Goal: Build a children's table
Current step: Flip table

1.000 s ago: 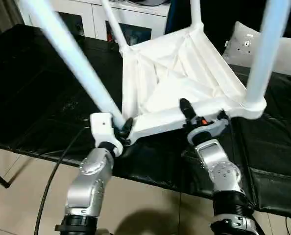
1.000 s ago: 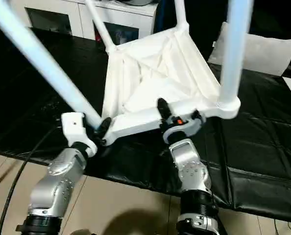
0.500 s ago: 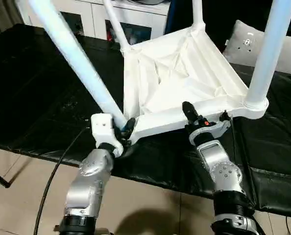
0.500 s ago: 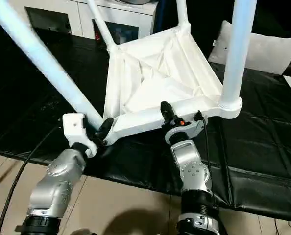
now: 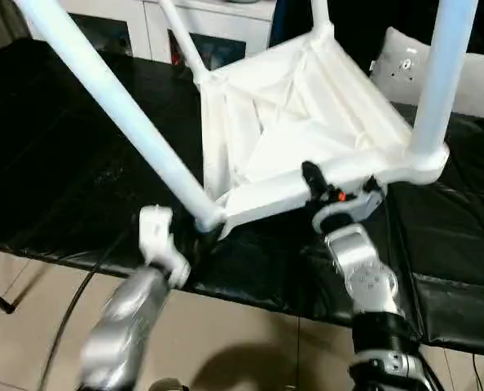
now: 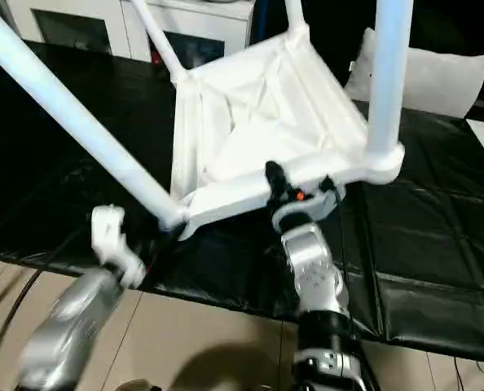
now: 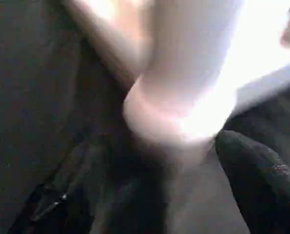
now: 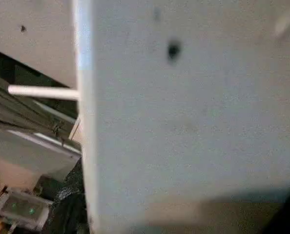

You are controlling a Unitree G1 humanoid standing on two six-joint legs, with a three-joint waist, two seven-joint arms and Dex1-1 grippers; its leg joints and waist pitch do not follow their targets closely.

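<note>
- The right gripper (image 5: 317, 186) is clamped on the near rim of the children's table (image 5: 299, 106), one black finger (image 5: 311, 174) hooked over the top of the rim, roughly mid-way along that edge.
- The left gripper (image 5: 203, 230) sits at the near-left corner socket (image 7: 176, 109). It's blurry in the head views, but the wrist view has a dark finger (image 7: 255, 170) on either side of the socket with gaps, so the jaws look spread wide, holding nothing.
- The table lies upside down, tilted, on the black padded mat (image 5: 55, 155), with legs sticking up; the near-left leg (image 5: 112, 98) leans hard to the left.
- The right wrist view is just flat white plastic up close plus a thin white leg (image 8: 42, 90) off to the side, hard to place.
- All the legs run out of the picture at the top.
- A white cabinet (image 5: 136, 28) stands behind the mat, and a white cushion (image 5: 401, 69) lies at the far right.
</note>
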